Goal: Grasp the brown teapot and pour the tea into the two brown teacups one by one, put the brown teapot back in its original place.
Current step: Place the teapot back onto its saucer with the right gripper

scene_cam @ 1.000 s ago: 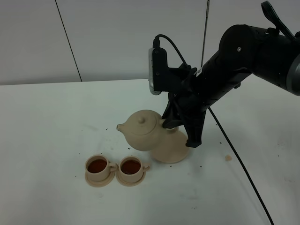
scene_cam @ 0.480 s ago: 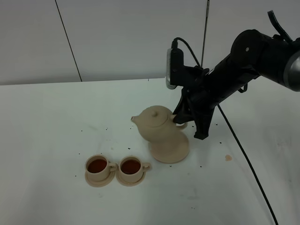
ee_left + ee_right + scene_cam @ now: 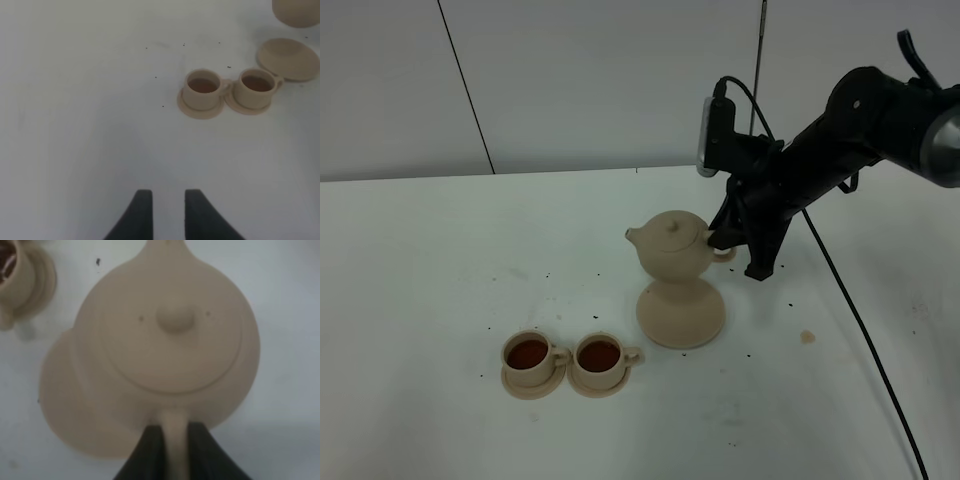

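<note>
Teapot [image 3: 673,247] hangs above the wide saucer [image 3: 681,317], apparently clear of it, spout pointing left. Right claw [image 3: 721,241] sits at the teapot's right side, clamped around the handle. Front-left of the saucer, the two teacups [image 3: 565,357] stand side by side on their small saucers, on the tabletop [image 3: 420,270]. Left claw [image 3: 164,212] hovers well apart from the cups.

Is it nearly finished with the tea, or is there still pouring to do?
The pouring looks done: both teacups hold dark tea. In hand: the right gripper is shut on the handle of the teapot, carrying it level in the air above the wide saucer. Left: lower the pot onto that saucer and let go. The left gripper hangs idle.
</note>
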